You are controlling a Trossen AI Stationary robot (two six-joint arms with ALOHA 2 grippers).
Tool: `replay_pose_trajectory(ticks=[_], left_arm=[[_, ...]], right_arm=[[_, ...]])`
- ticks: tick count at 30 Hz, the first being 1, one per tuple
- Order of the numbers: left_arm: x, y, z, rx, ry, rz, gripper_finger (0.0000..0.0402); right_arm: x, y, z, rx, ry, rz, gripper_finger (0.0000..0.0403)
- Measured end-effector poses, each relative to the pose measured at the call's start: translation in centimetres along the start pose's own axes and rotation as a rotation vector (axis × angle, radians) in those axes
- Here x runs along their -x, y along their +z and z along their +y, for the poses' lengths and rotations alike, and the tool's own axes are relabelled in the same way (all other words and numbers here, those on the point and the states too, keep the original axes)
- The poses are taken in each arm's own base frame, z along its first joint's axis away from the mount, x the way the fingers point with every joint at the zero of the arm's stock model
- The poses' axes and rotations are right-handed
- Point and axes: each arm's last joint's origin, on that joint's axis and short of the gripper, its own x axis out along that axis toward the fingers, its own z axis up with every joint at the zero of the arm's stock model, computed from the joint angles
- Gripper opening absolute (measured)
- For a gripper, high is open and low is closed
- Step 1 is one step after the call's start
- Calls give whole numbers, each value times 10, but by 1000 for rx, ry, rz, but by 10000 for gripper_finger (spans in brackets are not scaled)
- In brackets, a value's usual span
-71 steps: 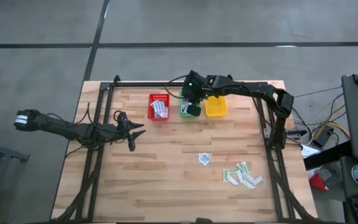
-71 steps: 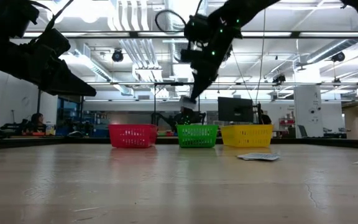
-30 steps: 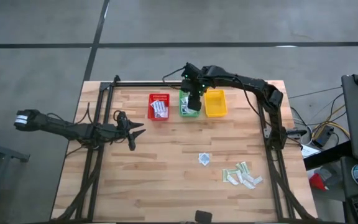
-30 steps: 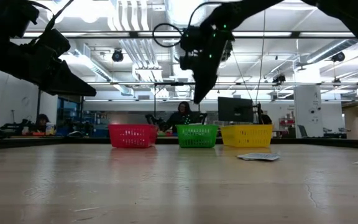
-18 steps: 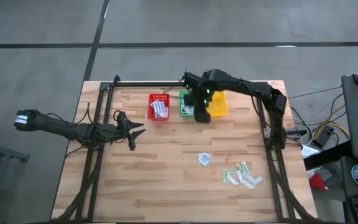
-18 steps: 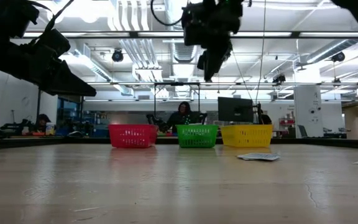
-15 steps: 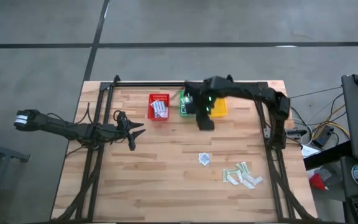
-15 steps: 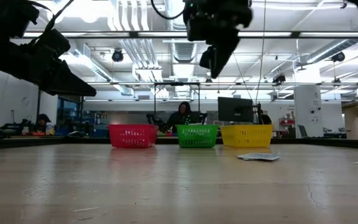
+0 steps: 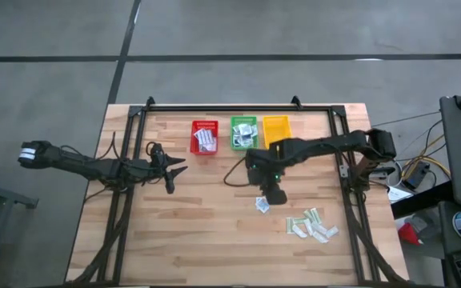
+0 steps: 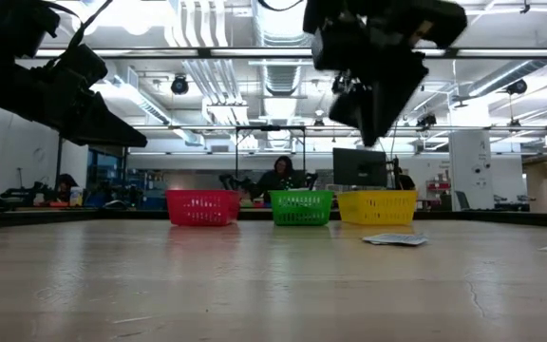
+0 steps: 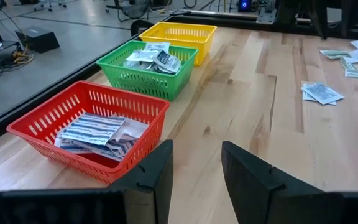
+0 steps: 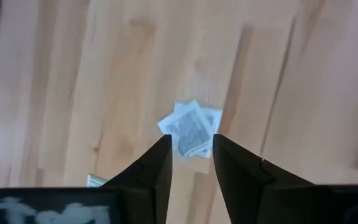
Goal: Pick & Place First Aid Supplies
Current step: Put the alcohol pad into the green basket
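Observation:
Two or three small square white-blue packets [image 12: 189,129] lie flat in a loose pile mid-table [image 9: 262,205]. My right gripper [image 12: 191,167] hangs open above them, pointing steeply down, with nothing between its fingers [image 9: 273,194]. Pale green-beige strips [image 9: 312,225] lie flat toward the near right. The red basket [image 11: 86,127] holds oblong striped packets. In the green basket [image 11: 146,67] lie square packets. My left gripper [image 11: 195,174] waits open at the table's left [image 9: 170,168], clear of everything.
The red [image 9: 205,138], green [image 9: 243,132] and yellow [image 9: 276,130] baskets stand in a row at the far edge. A black frame rail [image 9: 238,107] runs along that edge. Bare wood lies between my two grippers. A person sits in the room beyond the table [image 10: 278,178].
My right gripper has swung from above the green basket toward the table's near edge, tipping more steeply downward. It now hangs over the square packets mid-table. The packets and baskets have stayed where they were.

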Motion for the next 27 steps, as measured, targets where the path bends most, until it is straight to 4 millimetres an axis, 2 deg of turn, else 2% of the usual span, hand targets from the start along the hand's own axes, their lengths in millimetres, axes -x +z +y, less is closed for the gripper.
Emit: replay_pose_trajectory(ticks=[7,11,22,27], left_arm=[[0,-1,0,-7,2,14,133],[-1,-2,0,-10,3,21,133],[-1,-2,0,-10,3,21,133],[-1,-2,0,-10,3,21,133]], right_arm=[[-26,-24,-5,-116,-15,104,111],[-35,-32,-8,-139,-18,123,111],[-56,-36,-9,-34,-20,13,111],[-61,-35,-12,-4,-74,-45,111]])
